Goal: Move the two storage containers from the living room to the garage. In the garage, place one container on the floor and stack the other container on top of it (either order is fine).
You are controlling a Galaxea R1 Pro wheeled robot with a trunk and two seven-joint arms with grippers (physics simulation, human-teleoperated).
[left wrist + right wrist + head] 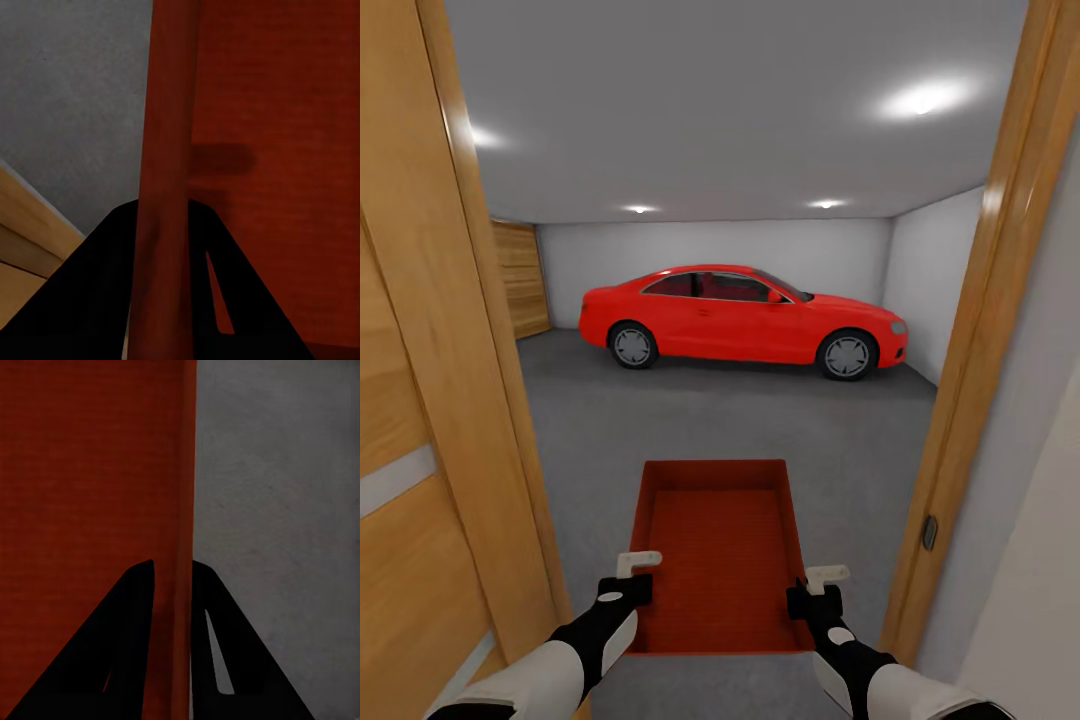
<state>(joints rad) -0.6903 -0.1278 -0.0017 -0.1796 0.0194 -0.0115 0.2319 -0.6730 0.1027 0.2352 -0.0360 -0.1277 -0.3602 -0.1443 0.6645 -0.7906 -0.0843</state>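
**Container held in the garage doorway, both grippers on its side walls**

Take the orange-red storage container [720,545] as your landmark: it hangs level in front of you, over the dark grey concrete floor [580,420], its long axis pointing into the garage.

Left of the container you have the wooden door [410,480] with its pale inset strip, and the wooden door frame post [480,300] just beyond it. Farther back on that side, wooden slatted panels [520,280] line the garage wall.

At the container's left wall, near the end closest to you, your left gripper [635,580] is clamped on the thin wall. In the left wrist view the dark fingers [97,300] straddle that wall, one outside over the floor, one inside over the ribbed bottom.

Beyond the container's far end, well apart from it, the red car [745,320] is parked side-on against the white back wall [710,250].

At the container's right wall, your right gripper [815,590] pinches the wall in the same manner; the right wrist view shows its fingers [247,660] closed on either side of the rim.

Right of the container stand the other door frame post [980,350] and a plain white wall [1040,560] beside you.
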